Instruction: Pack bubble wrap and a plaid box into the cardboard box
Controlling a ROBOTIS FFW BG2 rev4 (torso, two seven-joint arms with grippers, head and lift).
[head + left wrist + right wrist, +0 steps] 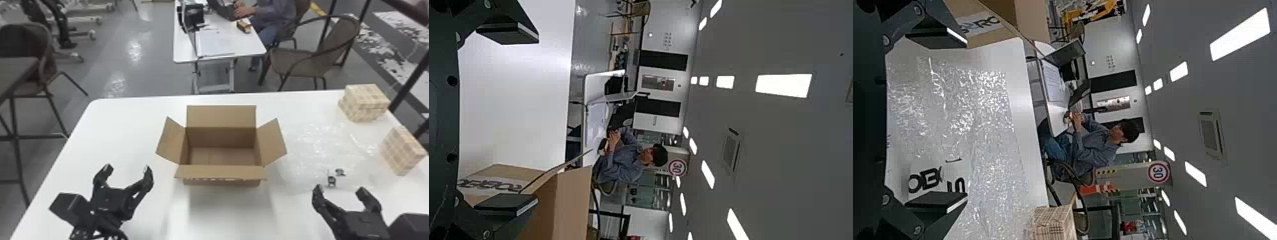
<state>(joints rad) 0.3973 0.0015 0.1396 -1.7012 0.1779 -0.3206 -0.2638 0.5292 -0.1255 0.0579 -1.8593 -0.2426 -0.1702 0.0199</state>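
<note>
A: Your left end effector [127, 167]?
B: Spread open, like your right end effector [340, 190], which is by the bubble wrap [316, 150].
A: And beyond?
B: Your wrap lies on the table [127, 127] between the open, upright cardboard box [221, 116] and a plaid box [403, 150]; plaid stack [367, 102] behind.

Now, in the head view, the cardboard box's [221, 137] near inner wall is hidden by its front flap [220, 172], the bubble wrap's [319, 156] outline is blurred into the counter [134, 127], and in the right wrist view a plaid box [1054, 222] is cut off by the edge!
</note>
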